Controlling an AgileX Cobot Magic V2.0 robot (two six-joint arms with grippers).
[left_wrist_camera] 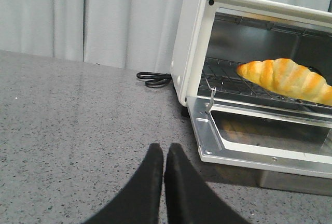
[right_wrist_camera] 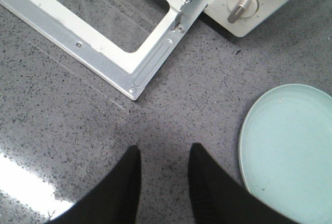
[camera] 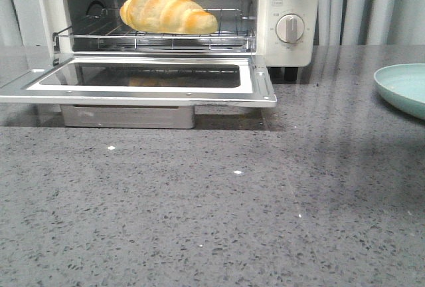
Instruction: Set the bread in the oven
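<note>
The croissant-shaped bread [camera: 167,12] lies on the wire rack [camera: 154,34] inside the cream-white toaster oven [camera: 285,41], lengthwise across the rack and near its middle in the front view. The glass-windowed drop-down door [camera: 136,81] hangs fully open, level over the grey speckled bench [camera: 212,214], with a metal tray [camera: 127,115] showing beneath it. Two round knobs sit on the oven's right panel, the lower knob [camera: 290,28] in full view.

The left tool [left_wrist_camera: 164,154] is above bare bench near the oven's left side, its black fingers pressed together, holding nothing. The right tool [right_wrist_camera: 163,156] has its fingers parted and empty, above the bench between the door's right corner and a pale blue-green plate [right_wrist_camera: 288,146]. A black power cord [left_wrist_camera: 154,79] lies coiled behind the oven, before a pale curtain [left_wrist_camera: 93,22].
</note>
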